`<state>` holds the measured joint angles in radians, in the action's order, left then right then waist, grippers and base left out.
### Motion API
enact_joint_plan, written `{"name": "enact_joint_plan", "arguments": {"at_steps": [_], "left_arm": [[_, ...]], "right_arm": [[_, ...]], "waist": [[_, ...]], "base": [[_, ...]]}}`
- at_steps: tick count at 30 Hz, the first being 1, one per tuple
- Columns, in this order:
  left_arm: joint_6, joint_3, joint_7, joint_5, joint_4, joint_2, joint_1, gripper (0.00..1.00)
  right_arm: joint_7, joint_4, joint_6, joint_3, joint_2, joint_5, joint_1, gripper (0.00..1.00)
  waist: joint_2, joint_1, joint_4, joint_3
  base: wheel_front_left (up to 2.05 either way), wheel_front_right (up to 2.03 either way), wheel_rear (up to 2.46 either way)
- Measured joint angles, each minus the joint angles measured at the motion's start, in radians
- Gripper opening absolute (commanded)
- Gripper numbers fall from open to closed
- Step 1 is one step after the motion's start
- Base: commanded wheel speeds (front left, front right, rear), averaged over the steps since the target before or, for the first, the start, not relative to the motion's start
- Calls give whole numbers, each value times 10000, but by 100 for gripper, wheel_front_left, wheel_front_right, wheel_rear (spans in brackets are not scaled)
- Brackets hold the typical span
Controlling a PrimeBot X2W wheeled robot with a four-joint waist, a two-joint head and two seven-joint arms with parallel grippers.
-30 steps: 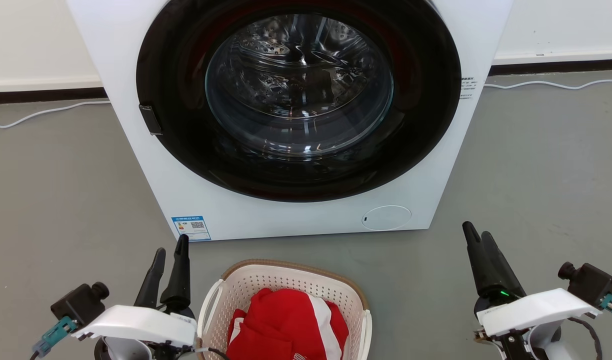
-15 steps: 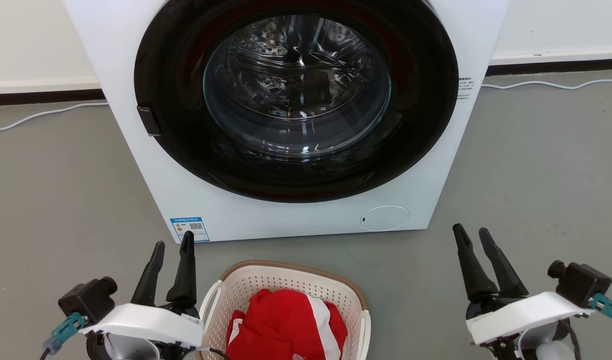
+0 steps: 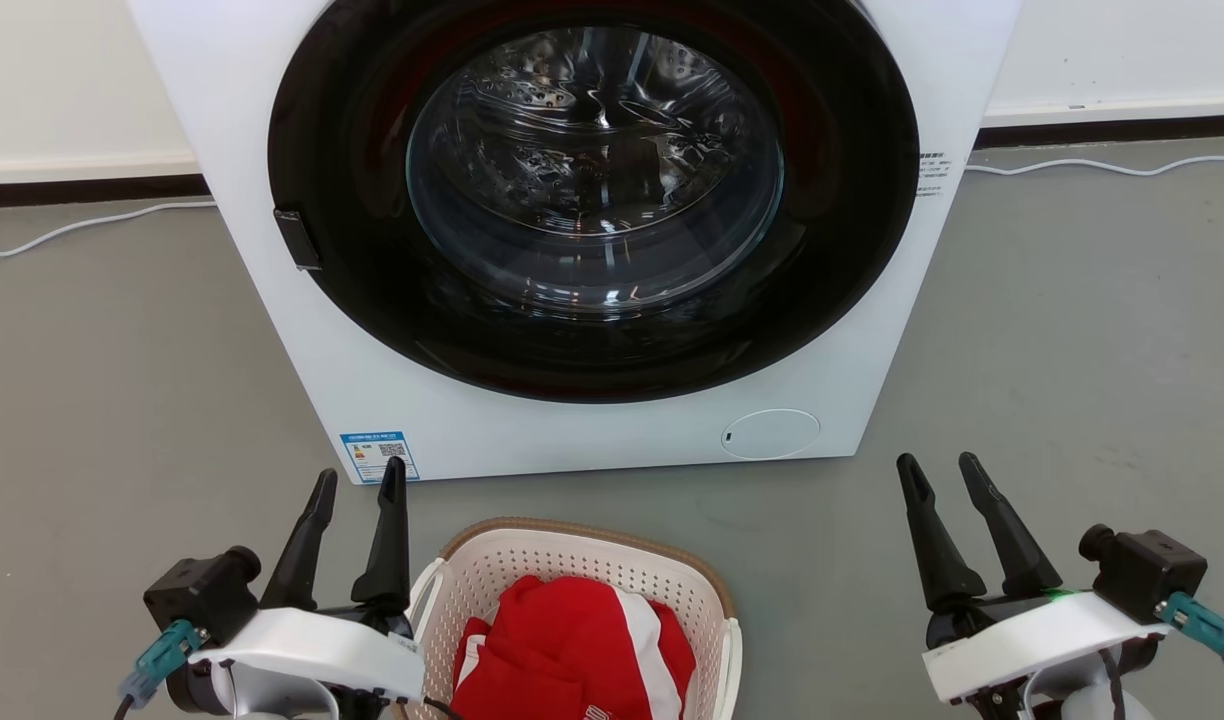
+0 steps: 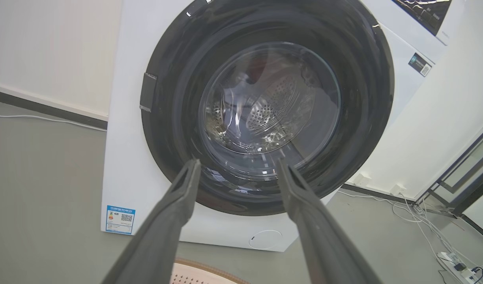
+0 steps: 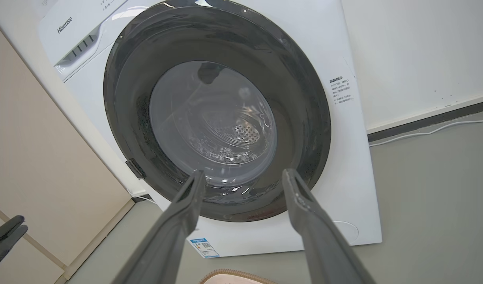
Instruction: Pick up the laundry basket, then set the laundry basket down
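Observation:
The laundry basket (image 3: pixel 532 562), cream-white with a brown rim and white loop handles, stands on the grey floor at the bottom centre of the head view, with red and white clothes (image 3: pixel 572 645) inside. A strip of its brown rim (image 4: pixel 210 266) shows low in the left wrist view and again low in the right wrist view (image 5: pixel 237 273). My left gripper (image 3: pixel 360 484) stands open just left of the basket, fingers apart and empty. Well off to the basket's right, my right gripper (image 3: pixel 940 471) is open too, holding nothing. Both point toward the washing machine.
A white front-loading washing machine (image 3: pixel 592 430) with a shut dark round door (image 3: pixel 592 190) stands just beyond the basket. White cables (image 3: pixel 82 228) run along the floor by the wall on both sides. A power strip (image 4: pixel 458 267) lies on the floor at the far right.
The right gripper has turned so its two fingers now show side by side. The left one has shifted right, closer to the basket; the right one has shifted slightly left. The basket has not moved.

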<state>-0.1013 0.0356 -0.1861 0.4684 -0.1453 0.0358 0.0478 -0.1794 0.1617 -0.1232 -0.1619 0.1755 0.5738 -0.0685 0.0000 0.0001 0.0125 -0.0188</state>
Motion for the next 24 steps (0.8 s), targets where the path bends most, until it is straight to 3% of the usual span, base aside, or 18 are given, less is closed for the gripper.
{"name": "enact_joint_plan", "arguments": {"at_steps": [24], "left_arm": [[88, 127, -639, -2460, 201, 29, 0, 100]], "right_arm": [[-683, 123, -2, -90, 12, -2523, -244, 100]], "waist": [[0, 0, 139, -61]], "base": [[0, 0, 0]]}}
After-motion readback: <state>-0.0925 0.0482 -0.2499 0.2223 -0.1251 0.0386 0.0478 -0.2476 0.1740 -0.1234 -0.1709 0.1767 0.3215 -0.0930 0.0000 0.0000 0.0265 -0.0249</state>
